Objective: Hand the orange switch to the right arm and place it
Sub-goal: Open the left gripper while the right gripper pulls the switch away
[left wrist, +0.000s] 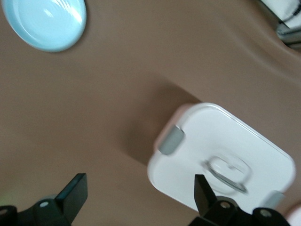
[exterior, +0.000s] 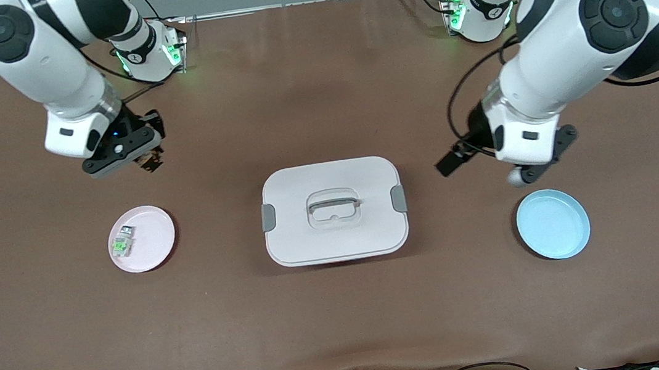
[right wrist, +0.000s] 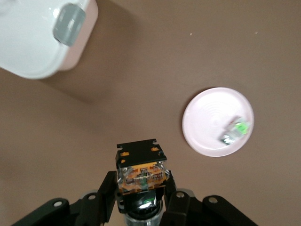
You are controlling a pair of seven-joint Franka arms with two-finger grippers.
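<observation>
1. Right arm [exterior: 42, 62]: reaches down from its base at the 11 o'clock corner of the front view, forearm angled toward the centre of the brown worktop [exterior: 346, 332], wrist pointing downward.
2. Right claw [exterior: 148, 159]: suspended over bare worktop, at 12 o'clock from the pink plate [exterior: 153, 242]; its fingers are clamped on the orange switch [right wrist: 141, 169].
3. Orange switch: held off the worktop between the right claw's fingers, black block upward and orange band below it in the right wrist view; it touches neither plate.
4. Pink plate: lies toward the right arm's end of the worktop and carries a small white-grey part with a green face [exterior: 122, 241].
5. Left arm [exterior: 575, 51]: descends from its base at 1 o'clock, elbow raised, forearm sloping down toward the blue plate [exterior: 553, 224].
6. Left claw [left wrist: 136, 193]: hangs over bare worktop between 10 and 11 o'clock from the blue plate, fingers spread apart and gripping nothing.
7. White lidded box [exterior: 333, 210]: sits at the worktop's centre, between the two plates, with grey latches at both ends and a handle on top.
</observation>
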